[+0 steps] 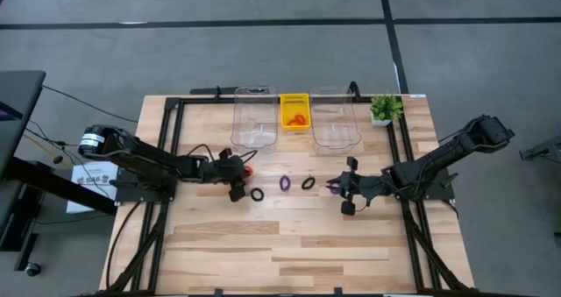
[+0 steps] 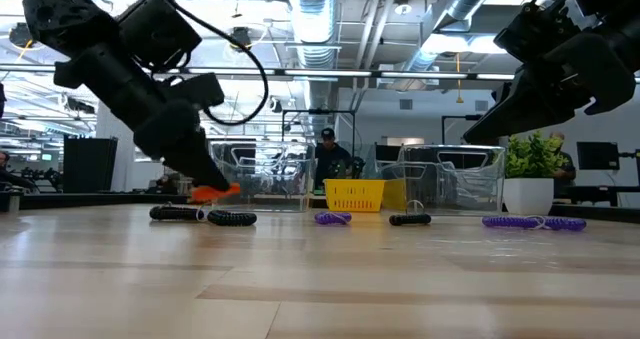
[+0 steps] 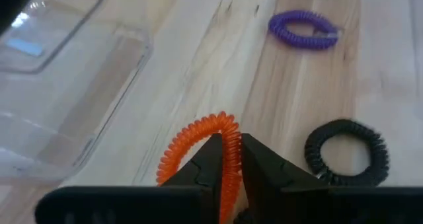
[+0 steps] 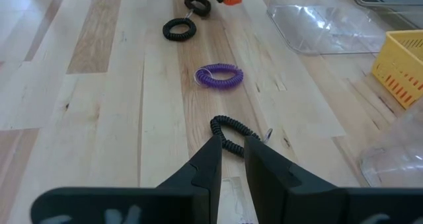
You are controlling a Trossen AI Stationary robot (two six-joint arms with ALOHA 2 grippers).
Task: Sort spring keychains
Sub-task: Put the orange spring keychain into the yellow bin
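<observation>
On the pale wood table (image 1: 289,236), the left gripper (image 3: 228,159) pinches an orange keychain (image 3: 198,145) near the left clear bin (image 1: 254,117). A black keychain (image 1: 257,194) lies just right of it, then 1 purple keychain (image 1: 285,182). The right gripper (image 4: 229,154), fingers a narrow gap apart, hovers by another black keychain (image 4: 228,133).
</observation>
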